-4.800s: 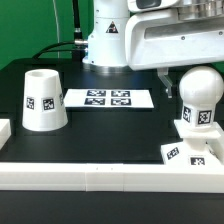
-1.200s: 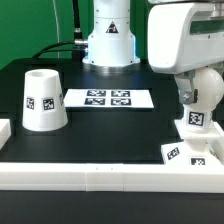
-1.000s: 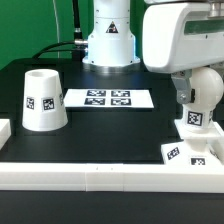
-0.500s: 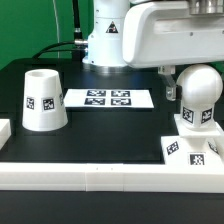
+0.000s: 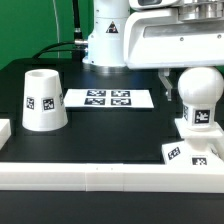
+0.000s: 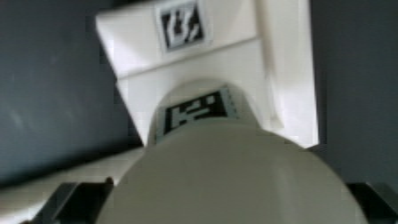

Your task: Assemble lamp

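Observation:
The white round-topped bulb (image 5: pixel 201 92) stands upright on the low square base (image 5: pixel 183 151) at the exterior view's right. My gripper (image 5: pixel 197 87) hangs over the bulb with a jaw on either side of it; a dark finger (image 5: pixel 168 86) shows against the bulb. In the wrist view the bulb (image 6: pixel 222 170) fills the space between my dark fingers (image 6: pixel 68 203), with the base (image 6: pixel 143 55) beyond it. The gripper (image 6: pixel 217 208) is closed on the bulb. The tapered shade (image 5: pixel 43 98) stands alone at the exterior view's left.
The marker board (image 5: pixel 108 99) lies flat at mid-table behind. A long white rail (image 5: pixel 90 178) runs along the near edge, with a small white block (image 5: pixel 4 130) at the left. The robot's white body (image 5: pixel 108 35) stands at the back.
The hand has turned back from its twisted pose of a second ago to square over the bulb. The bulb stands upright on the base; the shade has not moved.

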`<state>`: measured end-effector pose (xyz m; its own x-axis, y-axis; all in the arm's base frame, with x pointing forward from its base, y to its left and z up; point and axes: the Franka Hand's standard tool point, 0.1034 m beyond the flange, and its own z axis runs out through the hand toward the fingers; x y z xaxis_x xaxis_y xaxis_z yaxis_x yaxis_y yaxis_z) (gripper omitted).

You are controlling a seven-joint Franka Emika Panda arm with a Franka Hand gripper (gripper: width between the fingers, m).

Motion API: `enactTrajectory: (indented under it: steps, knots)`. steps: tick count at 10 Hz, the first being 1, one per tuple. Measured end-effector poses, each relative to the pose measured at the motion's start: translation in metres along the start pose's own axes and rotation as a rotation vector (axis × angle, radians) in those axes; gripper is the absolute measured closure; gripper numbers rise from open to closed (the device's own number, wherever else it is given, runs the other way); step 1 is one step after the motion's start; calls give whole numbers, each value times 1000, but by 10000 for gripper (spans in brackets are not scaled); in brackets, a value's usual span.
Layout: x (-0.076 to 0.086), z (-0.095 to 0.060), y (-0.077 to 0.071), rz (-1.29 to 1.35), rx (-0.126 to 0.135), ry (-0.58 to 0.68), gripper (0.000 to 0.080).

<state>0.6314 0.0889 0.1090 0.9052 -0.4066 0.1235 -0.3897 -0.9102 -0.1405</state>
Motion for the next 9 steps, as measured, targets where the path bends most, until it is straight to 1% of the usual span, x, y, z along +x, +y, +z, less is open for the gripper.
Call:
enactTrajectory:
  steps: [1,2,4,5,6,7,8,9]
  knots:
    - [-2,1,-1,114,10,-12,220]
    - [-5,1,-3,193,16,-30,220]
    - [-7,2,-5,313,28,-45,220]
    - [-7,2,-5,361,37,-49,220]
    - [-5,2,-4,460,54,-61,220]
    - [-5,2,-3,527,61,-68,220]
    - [-6,2,-5,558,61,-70,176]
    - [-6,3,-5,554,61,-70,176]
